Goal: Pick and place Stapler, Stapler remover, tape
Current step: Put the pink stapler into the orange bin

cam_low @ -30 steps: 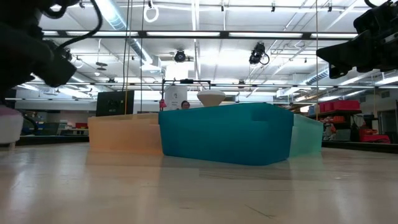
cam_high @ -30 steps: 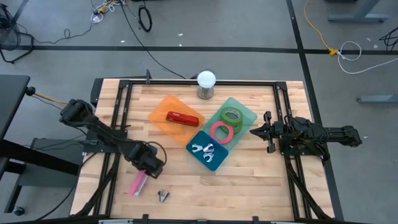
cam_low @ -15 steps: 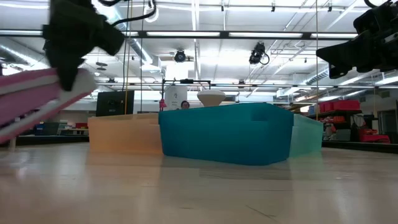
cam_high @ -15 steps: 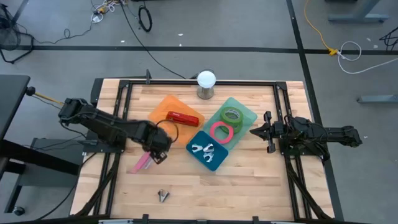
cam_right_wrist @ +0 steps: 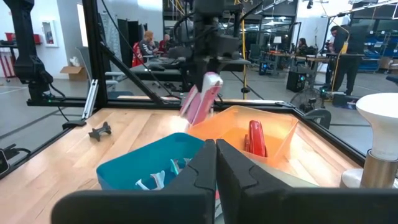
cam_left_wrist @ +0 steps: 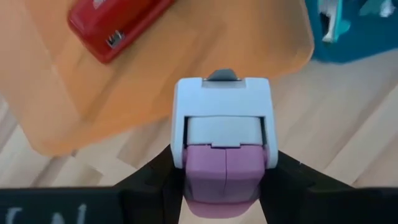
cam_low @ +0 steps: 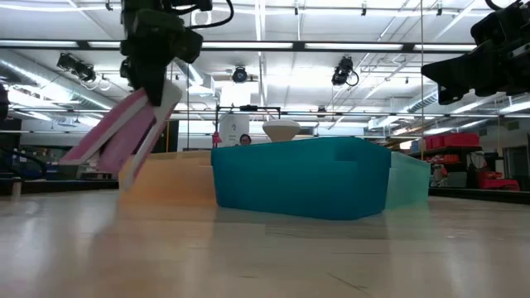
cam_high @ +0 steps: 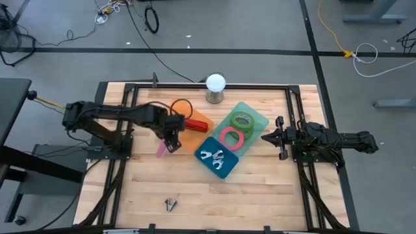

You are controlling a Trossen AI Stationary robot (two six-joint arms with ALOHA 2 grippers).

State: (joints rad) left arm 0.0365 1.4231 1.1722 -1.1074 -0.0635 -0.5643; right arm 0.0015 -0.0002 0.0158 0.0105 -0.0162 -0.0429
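My left gripper (cam_high: 170, 138) is clamped on a pink-and-white plastic stapler (cam_high: 161, 147), held clear of the wooden slatted table (cam_high: 260, 195) at the near-left edge of the translucent orange plastic tray (cam_high: 203, 121). In the low view the pink stapler (cam_low: 124, 136) hangs tilted, its free end pointing down and to the left, well above the tabletop. The left wrist view shows my dark fingers (cam_left_wrist: 155, 180) pressed against both sides of the stapler's pink body (cam_left_wrist: 225, 180), white head forward, with the orange tray directly beneath it. A red stapler (cam_high: 196, 123) lies flat inside that orange tray; my arm covers part of it from above. Near the front edge of the table, apart from everything else, a small grey metal staple remover (cam_high: 170, 205) lies on the bare wood. Right of the orange tray, a teal rectangular bin (cam_high: 226, 168) holds three pale staple removers (cam_high: 212, 156). Touching it on the far side is a translucent green tray (cam_high: 257, 119) with a green roll of tape (cam_high: 243, 120) and a pink roll of tape (cam_high: 231, 137) lying flat in it. A white lamp bulb on a metal base (cam_high: 215, 83) stands at the far edge. My right gripper (cam_high: 268, 138) waits at the right side of the table, fingers pressed together, holding nothing.
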